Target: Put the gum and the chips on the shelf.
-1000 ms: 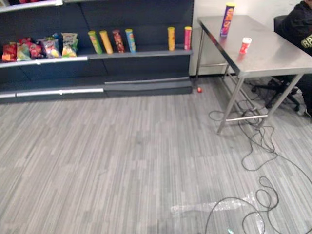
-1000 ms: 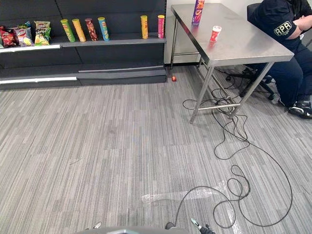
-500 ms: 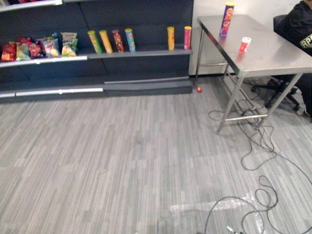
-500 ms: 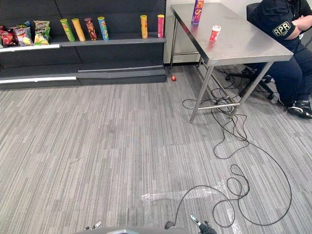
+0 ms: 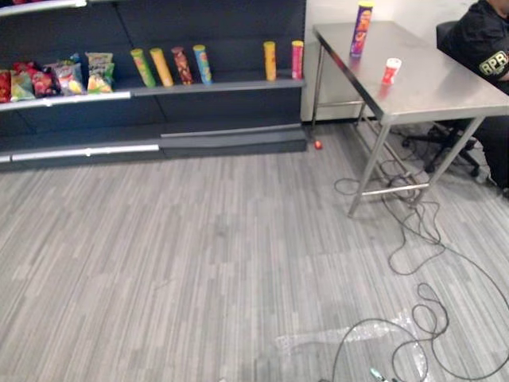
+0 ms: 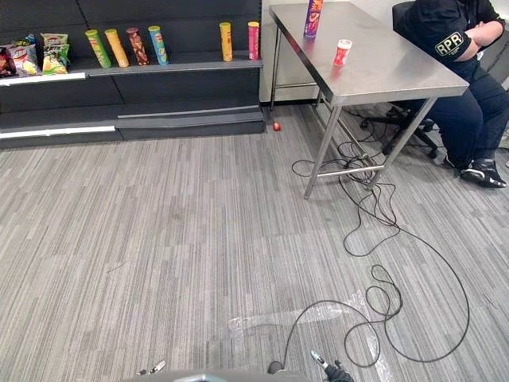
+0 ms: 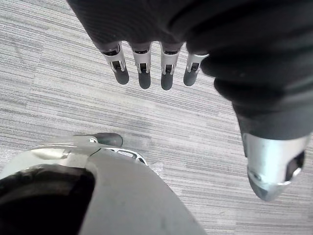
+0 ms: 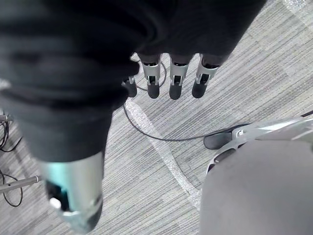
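1. We are looking at the chips (image 6: pixel 312 18), a tall purple can standing upright near the far edge of the counter (image 6: pixel 398 76), toward its far left corner.
2. We are finding the gum (image 6: pixel 342 52), a small red and white tub, also upright. It is nearer us than the can, closer to the counter's left edge than its right, and not touching the can.
3. We are reading both long axes as vertical, so a grasp from the side looks the likely fit.
4. We are seeing the left hand (image 7: pixel 144 73) and the right hand (image 8: pixel 175 85) hanging over the floor (image 5: pixel 199 263), fingers straight and loose, each holding nothing.
5. We are judging that both things lie ahead and to the right, well apart from either hand. The right hand is probably the nearer, and walking up to the counter comes first.
6. We are noting the shelf (image 5: pixel 215 86) left of the counter, its end near the counter's far left corner. It is carrying upright cans (image 5: pixel 171 67) and snack bags (image 5: pixel 71 76), with a free stretch between cans.
7. A person (image 6: pixel 449 48) is sitting at the counter's right edge.
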You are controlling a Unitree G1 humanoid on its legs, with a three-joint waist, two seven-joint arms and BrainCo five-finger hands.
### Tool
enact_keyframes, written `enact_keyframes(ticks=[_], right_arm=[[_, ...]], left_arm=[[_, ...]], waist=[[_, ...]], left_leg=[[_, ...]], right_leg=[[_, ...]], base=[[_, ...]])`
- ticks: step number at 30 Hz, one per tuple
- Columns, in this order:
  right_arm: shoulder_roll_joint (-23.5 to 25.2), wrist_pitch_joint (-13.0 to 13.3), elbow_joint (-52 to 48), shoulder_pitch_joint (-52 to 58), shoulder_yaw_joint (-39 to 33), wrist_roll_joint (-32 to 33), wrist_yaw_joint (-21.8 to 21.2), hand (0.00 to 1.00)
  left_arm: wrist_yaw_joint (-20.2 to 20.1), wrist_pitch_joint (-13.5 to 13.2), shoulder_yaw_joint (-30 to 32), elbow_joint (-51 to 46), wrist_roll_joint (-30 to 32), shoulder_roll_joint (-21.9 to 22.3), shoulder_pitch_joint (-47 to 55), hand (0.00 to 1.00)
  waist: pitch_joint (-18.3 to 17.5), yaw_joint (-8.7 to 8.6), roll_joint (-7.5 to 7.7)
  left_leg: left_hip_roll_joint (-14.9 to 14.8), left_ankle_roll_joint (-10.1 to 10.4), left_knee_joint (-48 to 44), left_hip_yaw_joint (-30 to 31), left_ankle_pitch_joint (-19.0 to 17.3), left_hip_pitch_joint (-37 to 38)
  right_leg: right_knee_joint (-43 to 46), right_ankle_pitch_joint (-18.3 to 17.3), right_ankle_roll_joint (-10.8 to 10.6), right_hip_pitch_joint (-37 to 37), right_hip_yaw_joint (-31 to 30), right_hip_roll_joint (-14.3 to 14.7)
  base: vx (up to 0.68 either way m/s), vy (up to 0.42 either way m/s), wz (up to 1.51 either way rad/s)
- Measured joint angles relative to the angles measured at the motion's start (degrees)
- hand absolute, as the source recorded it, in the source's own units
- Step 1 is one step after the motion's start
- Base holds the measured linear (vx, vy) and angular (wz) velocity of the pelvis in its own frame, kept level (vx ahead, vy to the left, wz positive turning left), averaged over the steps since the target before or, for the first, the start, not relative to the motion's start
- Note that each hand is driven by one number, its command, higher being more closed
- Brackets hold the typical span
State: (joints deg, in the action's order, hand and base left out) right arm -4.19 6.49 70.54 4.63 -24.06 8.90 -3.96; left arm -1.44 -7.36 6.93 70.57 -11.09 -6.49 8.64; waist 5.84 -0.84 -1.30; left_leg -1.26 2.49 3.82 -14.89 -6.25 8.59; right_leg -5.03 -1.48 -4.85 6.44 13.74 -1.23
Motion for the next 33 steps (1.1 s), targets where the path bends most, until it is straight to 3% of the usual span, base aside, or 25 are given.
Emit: enact_keyframes(ticks=[7,11,13,14,17,19,21,23,26,27,28,29,30,33], right_arm=[[-0.17,0.06,-0.62,-0.13,1.9,0.08,-0.16,0.0],[-0.28,0.13,-2.15,-2.43,2.76,0.16,0.04,0.0],[-0.3,0.58,-2.14,-2.87,4.61,0.26,0.34,0.0],[-0.33,1.13,-2.09,-2.79,5.8,0.32,0.37,0.0],[-1.66,1.65,-2.01,-1.83,7.49,1.19,0.01,0.0],[-2.1,1.67,-1.96,-1.72,7.87,1.39,0.01,0.0],[-2.11,1.67,-1.61,-2.01,7.66,2.43,0.12,0.0],[-2.04,1.67,-1.63,-2.26,7.57,2.93,0.34,0.0],[-2.32,1.75,-2.42,-2.3,7.86,2.97,1.06,0.0],[-3.07,1.81,-2.5,-2.47,8.4,2.97,1.14,0.0],[-3.04,1.79,-2.22,-2.54,8.89,2.95,1.23,0.0],[-2.81,1.79,-1.73,-2.59,8.87,2.96,1.26,0.0],[-1.61,1.79,-1.06,-3.54,8.89,2.92,1.12,0.0],[0.24,2.18,-0.82,-4.72,8.84,2.65,0.9,0.0]], left_arm=[[0.02,-0.06,-0.22,-0.1,-0.04,-0.24,-0.26,0.0],[0.32,-0.07,-0.45,-0.24,-1.48,-0.66,-1.8,0.0],[0.45,-0.08,-0.4,-0.6,-3.74,-1.16,-2.15,0.0],[0.42,-0.18,-0.42,-1.16,-4.63,-1.46,-2.19,0.0],[-0.09,-0.39,-0.42,-2.48,-7.11,-0.6,-2.22,0.0],[-0.83,-0.54,-0.41,-2.48,-11.32,-0.42,-2.37,0.0],[-1.48,-0.97,-0.56,-2.48,-12.43,-0.42,-2.37,0.0],[-1.46,-1.3,-0.96,-2.48,-12.56,-0.39,-2.32,0.0],[-1.27,-1.54,-0.78,-2.54,-12.37,0.19,-2.22,0.0],[-1.21,-1.55,-0.75,-2.61,-12.37,0.71,-2.2,0.0],[-1.27,-1.52,-0.75,-2.6,-12.33,0.53,-2.19,0.0],[-1.27,-1.59,-0.67,-2.79,-12.35,0.37,-2.11,0.0],[-1.23,-2.18,-0.14,-2.97,-12.36,-0.42,-2.21,0.0],[-1.22,-2.12,-0.42,-3.18,-12.33,-0.96,-3.1,0.0]], waist=[[0.52,-0.08,0.33],[3.27,0.06,0.78],[4.13,0.16,1.94],[4.87,0.48,2.57],[6.19,1.21,1.67],[6.57,1.18,0.85],[6.69,1.3,0.8],[6.78,1.25,0.64],[6.98,1.46,-0.32],[7.5,1.62,-1.38],[7.8,1.68,-1.14],[7.5,2.12,-0.36],[6.9,2.57,1.74],[6.15,2.53,2.65]], left_leg=[[-0.16,0.15,-0.39,0.12,-0.1,-0.48],[-0.34,0.16,-2.46,-0.27,-0.1,-3.11],[-0.5,1.53,-8.8,-0.59,-1.3,-6.65],[-1.32,2.1,-17.77,-0.84,-2.39,-10.81],[-6.17,1.7,-41.29,-0.64,-2.53,-21.62],[-6.98,1.36,-45.63,1.42,-4.82,-25.06],[-7.08,1.46,-41.32,1.59,-5.01,-26.76],[-6.76,1.41,-30.69,1.72,-3.05,-27.61],[-7.66,2.65,-12.34,3.31,4.17,-27.59],[-9.37,3.0,-9.97,3.69,5.5,-27.68],[-9.22,3.1,-11.68,2.79,10.46,-27.31],[-7.89,1.39,-13.86,2.18,10.86,-27.25],[-6.38,-0.1,-16.91,0.35,7.22,-28.46],[-3.73,-3.39,-21.87,-2.2,2.49,-29.06]], right_leg=[[0.75,-0.1,0.14,-0.59,0.21,0.01],[9.19,-3.76,2.62,-6.41,0.25,-1.05],[11.71,-5.46,3.4,-8.22,0.24,-2.23],[12.38,-6.55,3.72,-8.19,0.69,-3.01],[12.46,-7.61,4.51,-5.51,2.67,-2.37],[13.38,-9.22,3.89,-3.58,3.22,-2.99],[13.28,-9.58,3.3,-3.34,3.17,-3.96],[13.28,-10.2,2.31,-3.21,3.01,-5.59],[13.17,-11.67,-0.03,-2.44,1.57,-7.49],[13.11,-12.45,-1.36,-1.25,0.72,-7.48],[12.85,-13.17,-2.5,-0.07,-0.32,-8.5],[11.81,-13.47,-2.79,0.75,-0.9,-10.28],[10.96,-12.0,-2.1,0.81,-2.17,-11.9],[10.86,-5.56,-4.69,0.48,-4.25,-15.47]], base=[[-0.02,-0.019,0.0],[-0.06,-0.027,-0.05],[-0.08,-0.076,0.13],[-0.07,-0.129,0.24],[-0.01,-0.061,0.29],[0.07,0.064,0.29],[0.13,0.137,0.07],[0.2,0.203,-0.01],[0.3,0.298,-0.18],[0.49,0.487,-0.36],[0.44,0.43,-0.36],[0.45,0.355,-0.39],[0.36,0.223,-0.31],[0.46,0.286,-0.13]])
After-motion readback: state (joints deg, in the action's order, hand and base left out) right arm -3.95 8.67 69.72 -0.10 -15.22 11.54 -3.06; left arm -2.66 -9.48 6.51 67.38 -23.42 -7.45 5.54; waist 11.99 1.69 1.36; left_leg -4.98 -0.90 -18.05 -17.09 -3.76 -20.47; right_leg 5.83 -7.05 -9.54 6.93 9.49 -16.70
